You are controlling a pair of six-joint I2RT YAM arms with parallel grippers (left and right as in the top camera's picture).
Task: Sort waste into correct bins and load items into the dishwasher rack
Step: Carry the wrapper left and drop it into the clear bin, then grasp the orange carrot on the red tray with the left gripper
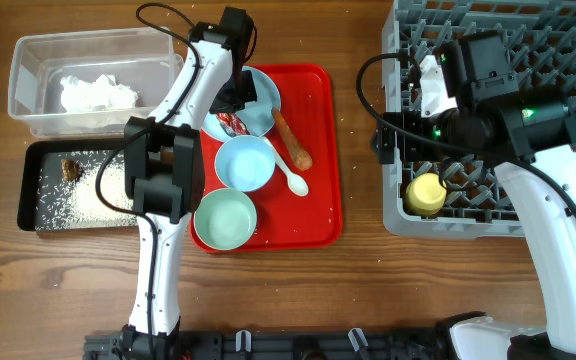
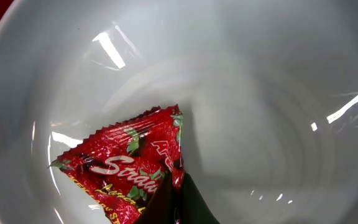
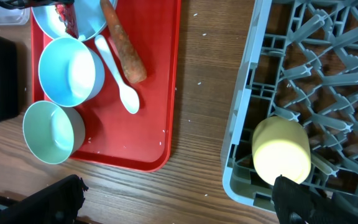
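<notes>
Counting first: there is one red snack wrapper (image 2: 126, 171), one light blue plate (image 2: 278, 93), two bowls (a light blue bowl (image 1: 244, 163) and a pale green bowl (image 1: 225, 220)), one white spoon (image 1: 290, 175), one sausage stick (image 1: 293, 142) and one yellow cup (image 3: 281, 149). All except the cup are on the red tray (image 1: 318, 215).

The wrapper lies on the plate and shows a triangular shape. In the left wrist view its long side runs from lower left to upper right. The left gripper (image 2: 176, 194) is at its lower right corner, with the fingers pressed together on that corner.

In the overhead view the stick points from upper left to lower right, its upper end on the plate rim. The spoon lies beside it, nearly parallel.

The cup sits in the near left corner of the dishwasher rack (image 1: 568, 30), well below the right gripper (image 3: 179, 183), which is spread wide and holds nothing.

The clear tub (image 1: 23, 110) contains crumpled napkins (image 1: 98, 93). The black tray (image 1: 30, 200) holds rice grains (image 1: 83, 200) and one brown lump (image 1: 70, 168).
</notes>
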